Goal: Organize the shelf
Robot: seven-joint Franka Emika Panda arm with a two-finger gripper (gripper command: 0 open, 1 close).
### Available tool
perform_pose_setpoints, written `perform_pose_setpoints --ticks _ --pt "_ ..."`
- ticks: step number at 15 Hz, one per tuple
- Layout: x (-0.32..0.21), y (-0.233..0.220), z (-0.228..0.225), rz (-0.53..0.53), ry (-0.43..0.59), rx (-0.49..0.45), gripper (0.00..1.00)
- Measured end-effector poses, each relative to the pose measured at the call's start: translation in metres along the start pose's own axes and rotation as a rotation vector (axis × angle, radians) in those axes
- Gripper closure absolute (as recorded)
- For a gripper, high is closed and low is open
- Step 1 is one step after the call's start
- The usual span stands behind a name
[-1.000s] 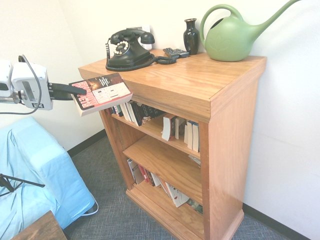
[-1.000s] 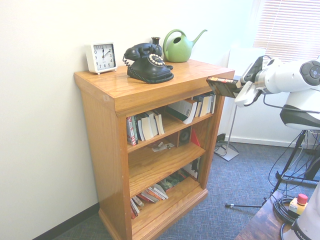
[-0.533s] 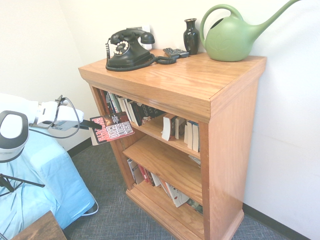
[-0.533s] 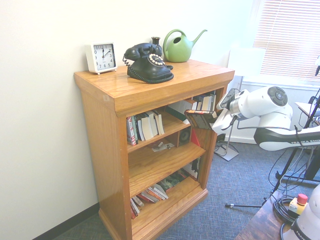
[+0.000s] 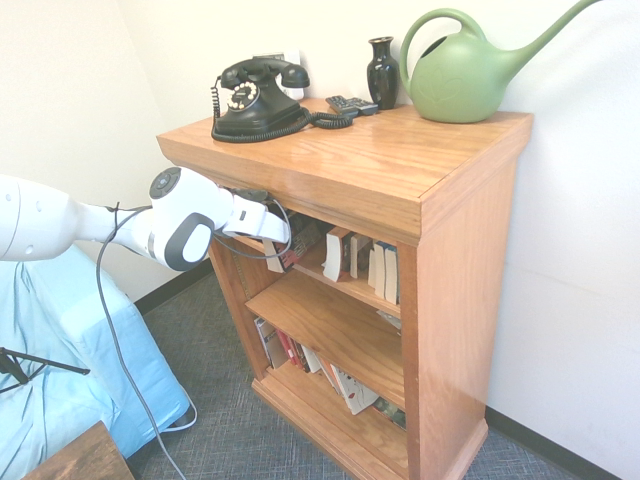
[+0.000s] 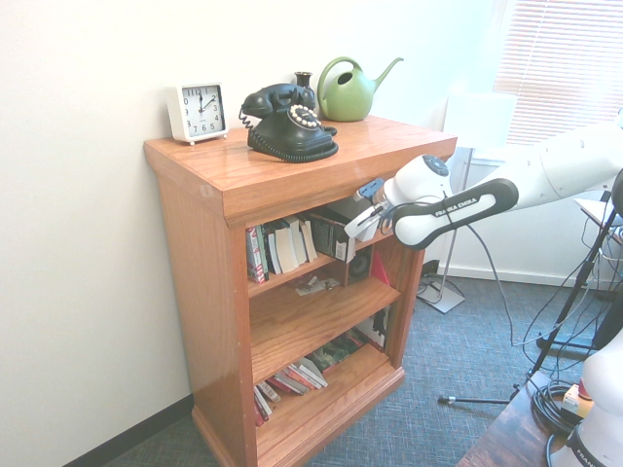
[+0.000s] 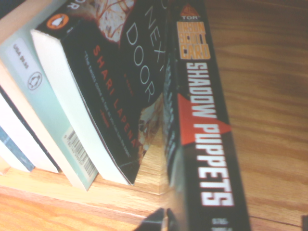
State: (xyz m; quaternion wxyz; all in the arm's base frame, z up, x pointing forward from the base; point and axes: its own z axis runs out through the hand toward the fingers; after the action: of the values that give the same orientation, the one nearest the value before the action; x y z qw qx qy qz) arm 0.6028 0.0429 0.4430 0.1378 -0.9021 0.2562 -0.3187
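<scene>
- Against the wall stands the shelf (image 6: 292, 282), my hand (image 6: 343, 232) reaching inside its top tier.
- The black paperback is between the hand's fingers.
- I judge it should go in upright, flush beside the leaning books (image 7: 91, 106), then release gently.

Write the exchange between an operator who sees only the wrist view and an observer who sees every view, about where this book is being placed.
Operator: I see only the Shadow Puppets book beside leaning books on wood. Which tier is this?
Observer: The top tier of the shelf; the arm reaches in just under the overhanging top.
Operator: What stands on top?
Observer: A black telephone, a white clock and a green watering can.
</scene>
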Motion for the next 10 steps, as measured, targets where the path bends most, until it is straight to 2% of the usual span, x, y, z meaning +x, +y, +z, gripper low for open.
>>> perform_pose_setpoints --ticks 2,10 --pt "-0.003 0.026 -0.003 -0.006 -0.006 0.011 0.0" --pt "-0.052 0.048 -0.053 -0.006 -0.017 0.05 0.0"
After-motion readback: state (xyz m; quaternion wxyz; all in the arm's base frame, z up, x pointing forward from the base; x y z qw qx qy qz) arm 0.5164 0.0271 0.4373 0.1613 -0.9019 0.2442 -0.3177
